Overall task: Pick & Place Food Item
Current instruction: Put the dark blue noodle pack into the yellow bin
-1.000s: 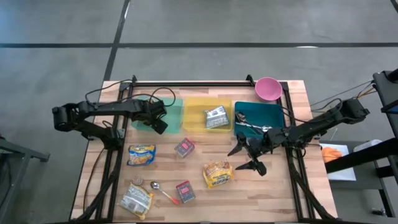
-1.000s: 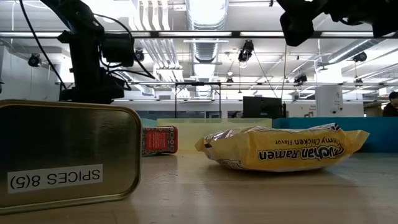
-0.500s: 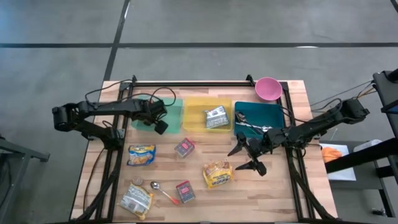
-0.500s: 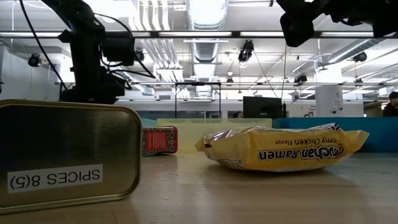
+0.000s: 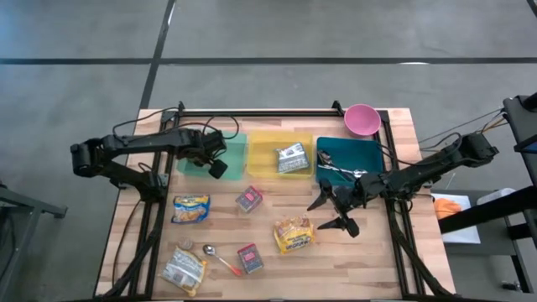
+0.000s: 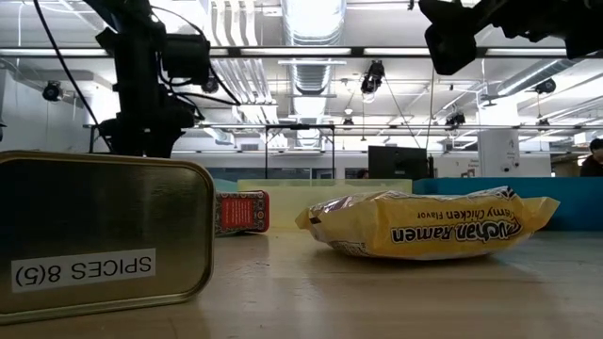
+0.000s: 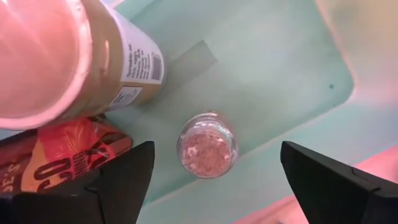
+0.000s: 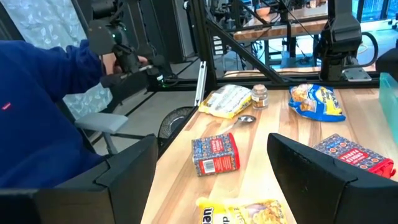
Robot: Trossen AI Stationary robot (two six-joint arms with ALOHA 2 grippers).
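Observation:
My left gripper (image 5: 218, 168) hangs open over the light green bin (image 5: 191, 161), pointing down. In the left wrist view a small glass spice jar (image 7: 207, 144) stands upright on the bin's floor (image 7: 267, 68), between and below the open fingers, untouched. Beside it are a big jar with a pink lid (image 7: 56, 56) and a red packet (image 7: 74, 149). My right gripper (image 5: 333, 211) is open over the table's right middle, level, with nothing between its fingers (image 8: 130, 168).
A yellow bin (image 5: 260, 159) holds a packet; a teal bin (image 5: 369, 155) holds utensils; a pink bowl (image 5: 362, 119) sits at the far right. On the table lie ramen packs (image 5: 294, 235) (image 5: 191, 208) (image 5: 185, 268), spice tins (image 5: 249, 199) (image 5: 250, 257) and a spoon (image 5: 220, 258). A person in blue (image 8: 37, 112) is beside the table.
My left gripper has risen a little above the green bin, still pointing down. The small jar stays on the bin's floor.

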